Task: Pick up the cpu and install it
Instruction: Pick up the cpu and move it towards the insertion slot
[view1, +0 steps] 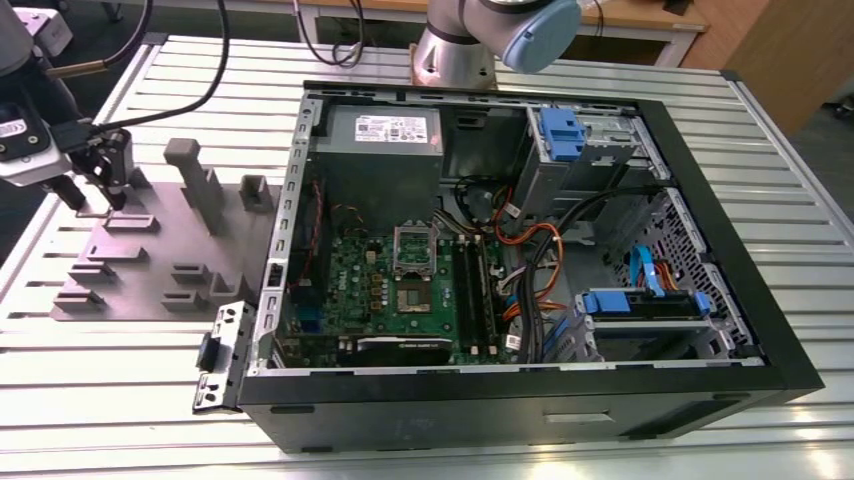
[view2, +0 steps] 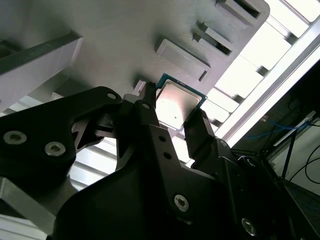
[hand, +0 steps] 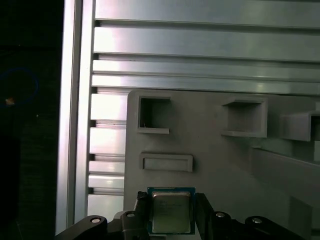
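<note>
- As the tool (hand: 171, 216) stands over the grey tray (view1: 147, 270), you have it clenched on the cpu (hand: 171, 212): in both wrist views one finger bears on each of two opposite edges of the chip.
- You will find the cpu lying flat between the fingers (view2: 199, 131), with its dull metal top facing both wrist cameras and its rim showing beyond the fingertips.
- Whether the chip rests in its seat on the tray or has come clear of it, you cannot settle from these views; I record it as undetermined.
- The chip is close to square, so no long axis governs the grip; the edges under the fingers are what fix its orientation.
- Governing relation: in the exterior view the tool hangs at the far left, above the tray's end farther from the camera, while the motherboard (view1: 380, 290) lies to the exterior view's right of it, down inside the open computer case (view1: 534, 395).
- The shiny socket frame (view1: 414, 244) sits mid-board, well apart from the tool, with the near case wall standing between them.
- Tray and case rest side by side on the slatted metal surface (view1: 134, 400).
- My judgement: the pick-up is in hand, and the install is not yet done.
</note>
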